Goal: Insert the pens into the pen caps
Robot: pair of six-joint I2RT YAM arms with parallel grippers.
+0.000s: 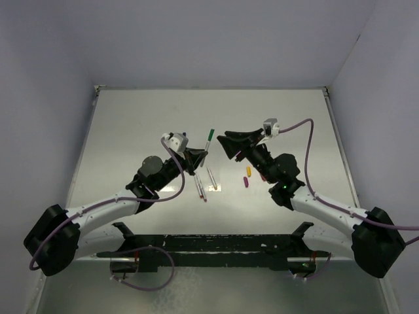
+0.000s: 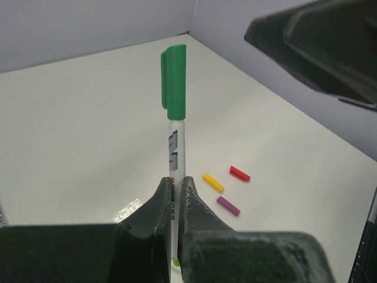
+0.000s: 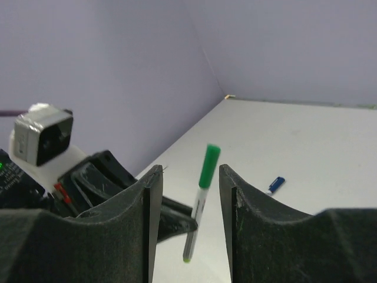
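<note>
My left gripper (image 2: 177,180) is shut on the lower barrel of a whitish pen (image 2: 177,147), held upright above the table with a green cap (image 2: 174,82) seated on its top end. My right gripper (image 3: 189,174) is open. Its two fingers (image 3: 147,206) stand apart just short of the green cap (image 3: 209,167), without touching it. From above, the two grippers (image 1: 200,157) (image 1: 226,145) face each other over the table's middle. Yellow (image 2: 212,182), red (image 2: 240,173) and magenta (image 2: 228,205) caps lie loose on the table. Bare pens (image 1: 211,178) lie below the left gripper.
A blue cap (image 3: 274,184) lies further off on the white table (image 1: 131,131). Purple-grey walls enclose the table on three sides. Both arms' cables loop near the wrists. A black frame runs along the near edge (image 1: 209,248).
</note>
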